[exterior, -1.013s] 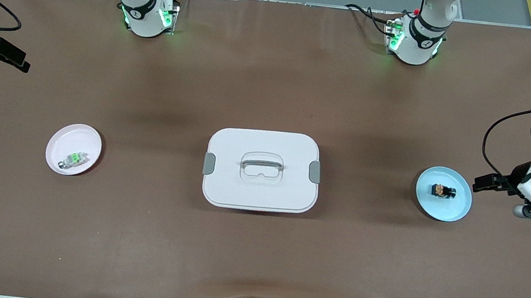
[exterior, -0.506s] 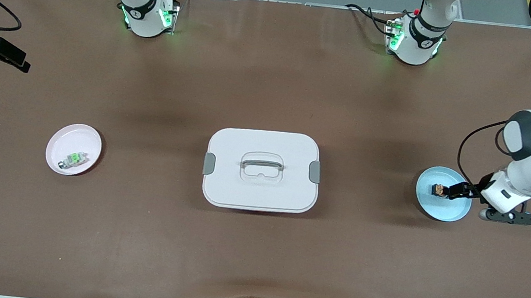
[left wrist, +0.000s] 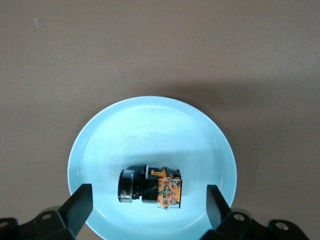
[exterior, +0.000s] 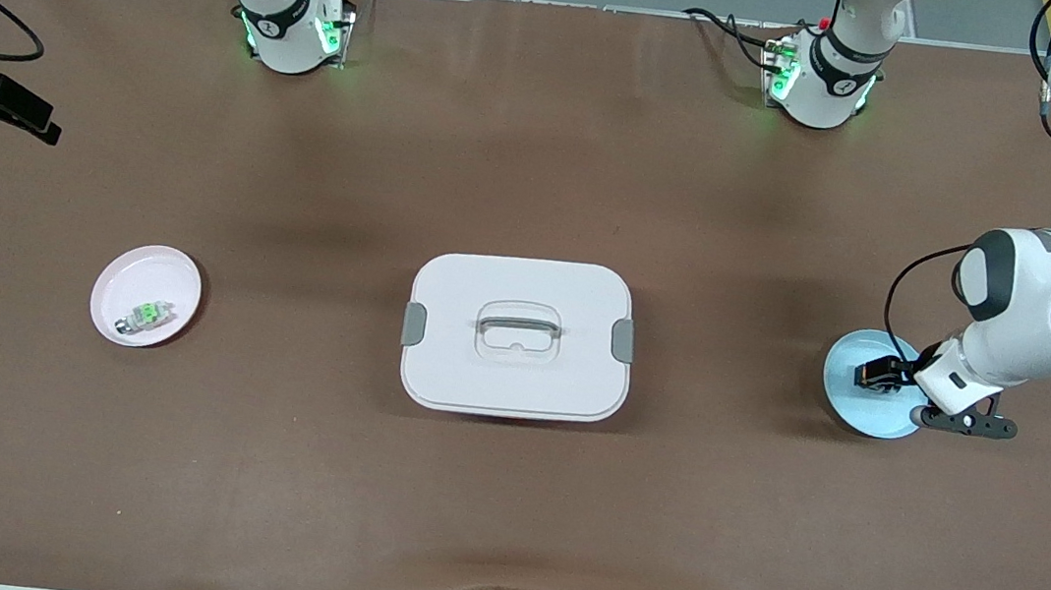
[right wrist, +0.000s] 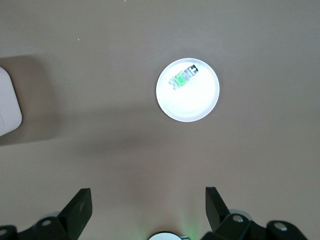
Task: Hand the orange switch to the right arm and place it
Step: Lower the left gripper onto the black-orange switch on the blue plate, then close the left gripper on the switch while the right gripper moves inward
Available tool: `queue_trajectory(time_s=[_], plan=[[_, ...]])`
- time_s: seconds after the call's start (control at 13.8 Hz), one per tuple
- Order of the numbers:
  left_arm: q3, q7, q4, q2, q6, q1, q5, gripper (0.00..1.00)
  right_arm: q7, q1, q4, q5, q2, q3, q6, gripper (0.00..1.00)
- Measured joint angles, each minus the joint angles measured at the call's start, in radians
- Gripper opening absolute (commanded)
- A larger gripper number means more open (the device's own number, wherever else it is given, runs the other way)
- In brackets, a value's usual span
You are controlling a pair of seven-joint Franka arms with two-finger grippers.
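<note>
- The orange switch (left wrist: 150,187) is resting on the blue plate (left wrist: 150,125), at the left arm's end of the table.
- The left gripper (left wrist: 147,207) is being held over that plate, fingers (left wrist: 80,205) spread wide, nothing gripped.
- The right gripper (right wrist: 148,210) is being kept waiting high over the table, spread wide, empty.

Even overhead light — soft shadows on the table (exterior: 269,464), frames sharp.
</note>
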State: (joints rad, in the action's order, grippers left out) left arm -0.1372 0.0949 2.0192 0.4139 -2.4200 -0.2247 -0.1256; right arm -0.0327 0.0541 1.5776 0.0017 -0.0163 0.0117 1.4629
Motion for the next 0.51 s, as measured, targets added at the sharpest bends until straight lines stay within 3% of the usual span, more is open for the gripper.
queue_trajectory(time_s=[0.51], plan=[[0.0, 0.0, 0.001, 0.043, -0.03, 0.0, -0.037, 1.0, -0.002, -0.033, -0.029, 0.001, 0.0, -0.009, 0.003, 1.0]])
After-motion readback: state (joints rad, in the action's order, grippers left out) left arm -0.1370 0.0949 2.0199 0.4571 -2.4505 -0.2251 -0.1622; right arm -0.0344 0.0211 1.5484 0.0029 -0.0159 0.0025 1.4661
